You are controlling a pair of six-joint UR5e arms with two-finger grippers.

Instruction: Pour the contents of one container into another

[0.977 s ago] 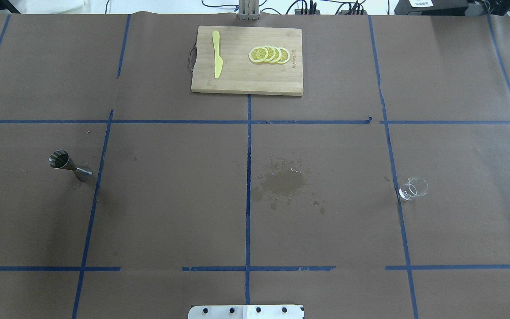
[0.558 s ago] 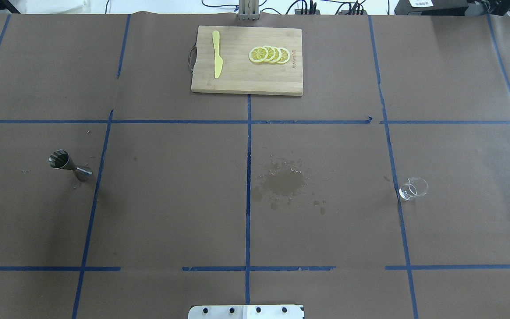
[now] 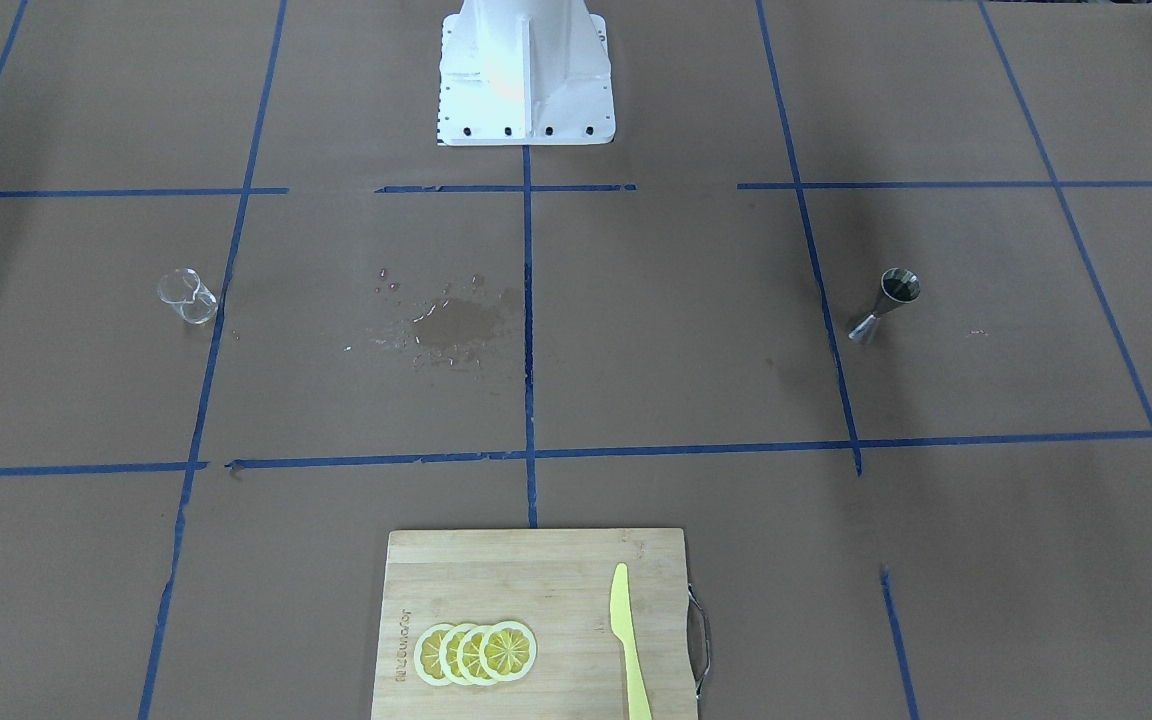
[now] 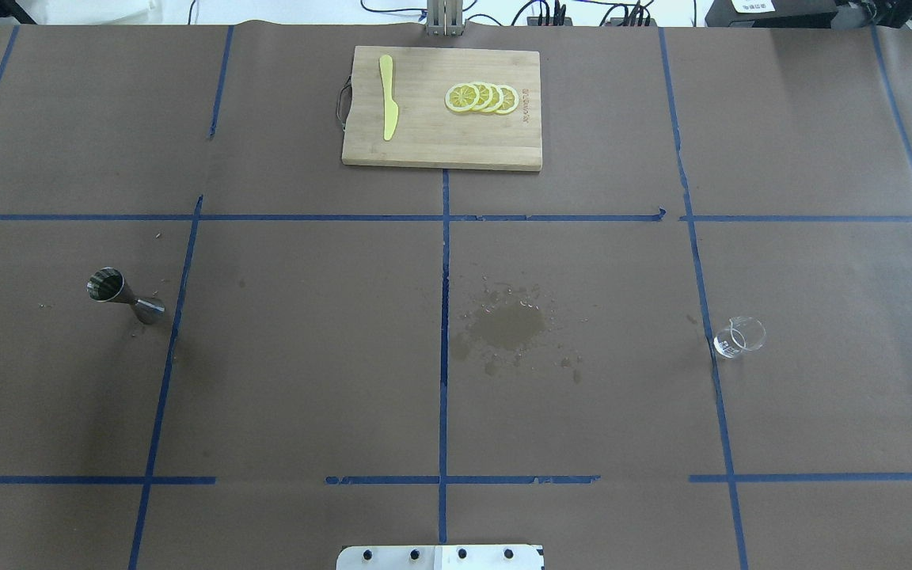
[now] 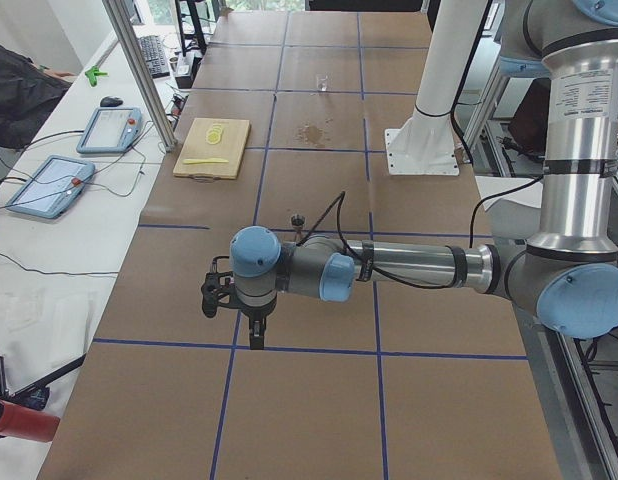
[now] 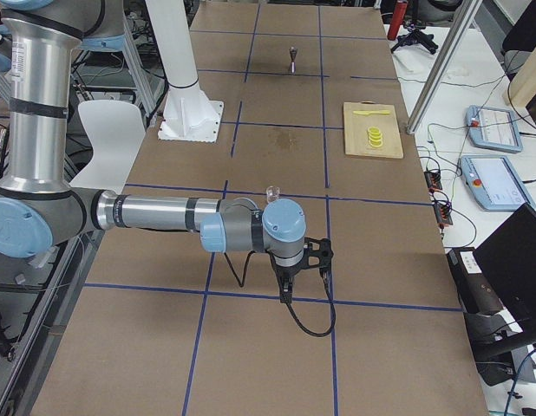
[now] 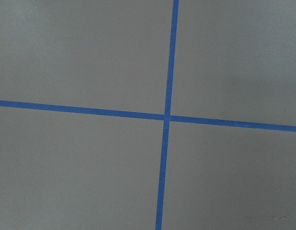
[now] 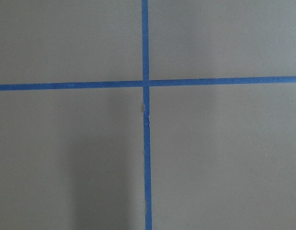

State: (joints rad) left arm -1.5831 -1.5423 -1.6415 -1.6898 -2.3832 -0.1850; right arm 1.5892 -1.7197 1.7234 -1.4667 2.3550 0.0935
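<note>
Two vessels stand well apart in the overhead view: glass cup (image 4: pixel 739 337) middle right, steel jigger (image 4: pixel 125 295) middle left. The left gripper (image 5: pixel 254 336) and right gripper (image 6: pixel 285 293) hang low; both are spread wide open.

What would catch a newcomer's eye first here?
The dark wet stain at the centre of the table. Beyond it, at the far edge, a wooden cutting board with lemon slices and a yellow knife. A steel jigger stands on the robot's left, a clear glass cup far off on its right.
</note>
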